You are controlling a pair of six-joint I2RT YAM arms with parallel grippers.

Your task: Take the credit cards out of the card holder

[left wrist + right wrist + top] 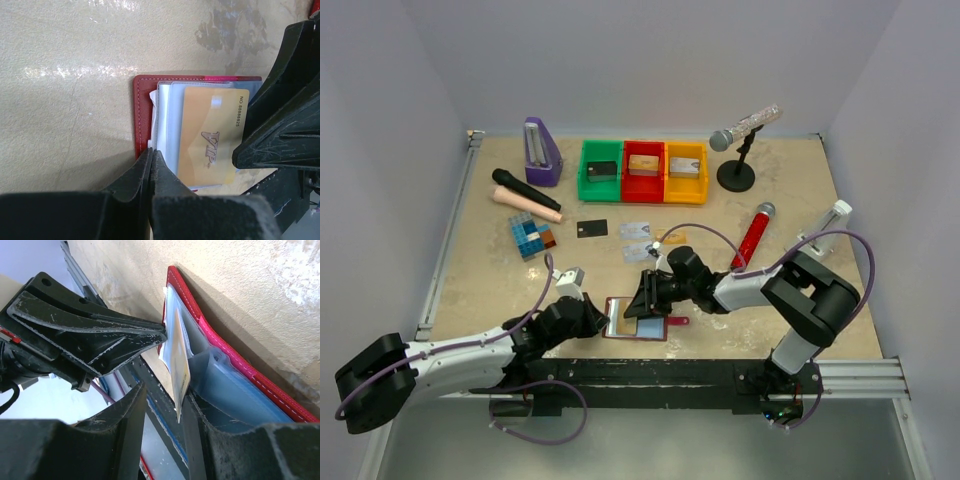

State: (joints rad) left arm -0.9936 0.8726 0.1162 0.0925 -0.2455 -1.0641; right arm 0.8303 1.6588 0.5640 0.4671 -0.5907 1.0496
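The dark-red card holder point(632, 322) lies open near the front edge of the table, with a gold-orange credit card point(210, 135) in its clear pockets. My left gripper point(151, 151) is shut on the holder's left edge point(142, 110). My right gripper point(165, 392) is open around the gold card's point(180, 365) free edge; the card rests against one finger point(205, 430), with a gap to the other. In the top view the two grippers, left point(603, 318) and right point(648, 300), meet over the holder. A black card point(592, 228) and two silvery cards point(635, 230) lie flat on the table behind it.
Green point(601, 185), red point(643, 185) and yellow point(685, 187) bins stand at the back. A purple metronome point(542, 152), a black microphone point(525, 190), coloured blocks point(532, 237), a red microphone point(753, 235) and a microphone stand point(737, 175) surround the work area.
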